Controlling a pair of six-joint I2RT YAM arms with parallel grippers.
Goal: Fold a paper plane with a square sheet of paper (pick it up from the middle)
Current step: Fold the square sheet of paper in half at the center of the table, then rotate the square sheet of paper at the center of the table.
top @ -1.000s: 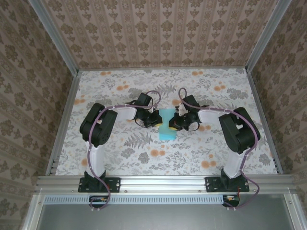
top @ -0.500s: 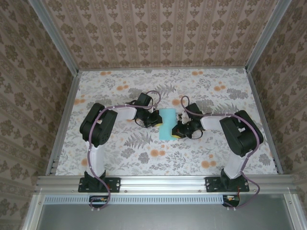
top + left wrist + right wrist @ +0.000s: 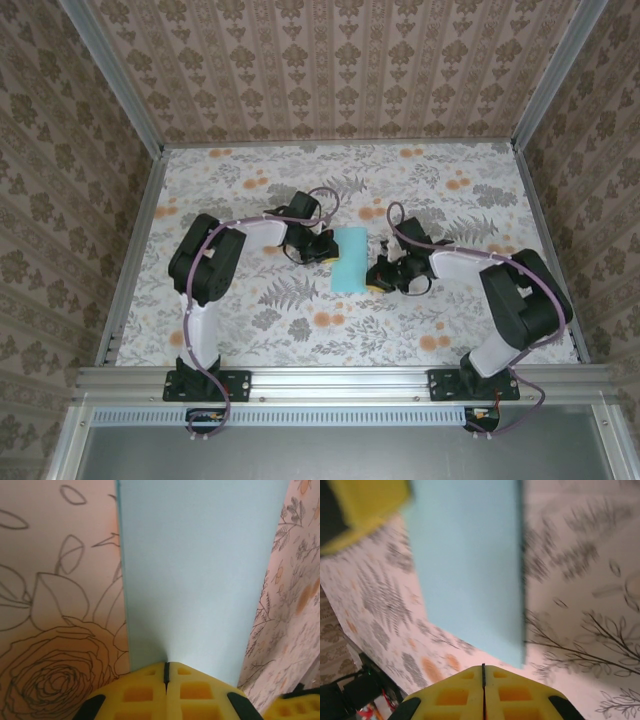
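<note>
The square sheet of paper (image 3: 350,258) lies on the floral tabletop as a narrow light turquoise rectangle, apparently folded in half. My left gripper (image 3: 328,250) is shut, and its yellow tips sit on the middle of the paper's left edge. The left wrist view shows those closed tips (image 3: 166,664) overlapping the paper (image 3: 200,570). My right gripper (image 3: 376,281) is shut too, just off the paper's near right corner. In the right wrist view its tips (image 3: 483,666) hover over bare tabletop beside the paper (image 3: 470,565), holding nothing.
Both arms reach inward over the floral tabletop (image 3: 300,310). Metal rails (image 3: 135,250) and patterned walls fence the table on three sides. The other gripper's yellow pad (image 3: 360,505) shows at the top left of the right wrist view.
My right gripper has slid along the paper's right edge from its middle toward the near corner, staying shut. The left gripper and the paper have hardly moved.
</note>
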